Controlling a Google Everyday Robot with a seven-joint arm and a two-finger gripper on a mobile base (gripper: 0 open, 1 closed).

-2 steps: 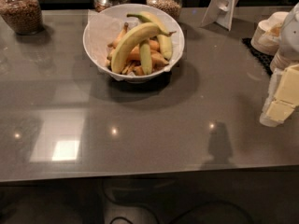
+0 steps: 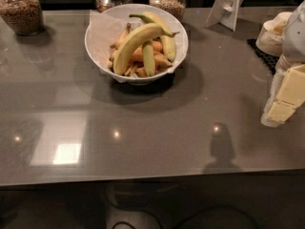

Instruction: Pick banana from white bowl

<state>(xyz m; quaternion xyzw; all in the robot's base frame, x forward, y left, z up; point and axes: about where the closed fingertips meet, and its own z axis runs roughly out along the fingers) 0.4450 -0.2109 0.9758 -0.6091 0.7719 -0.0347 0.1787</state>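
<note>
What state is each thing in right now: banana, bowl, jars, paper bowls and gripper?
banana: lying on top of the other fruit, not gripped.
white bowl: upright on the table, paper-lined, full.
gripper: at the right edge, apart from the bowl, touching no fruit.
glass jars: upright along the back, filled.
paper bowls: stacked, far right.

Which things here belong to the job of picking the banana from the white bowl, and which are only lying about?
For the job:
banana, lying on top
white bowl
gripper, at the right edge

Only lying about:
other fruit in the bowl
glass jars at the back
white stand
stacked paper bowls at the right
</note>
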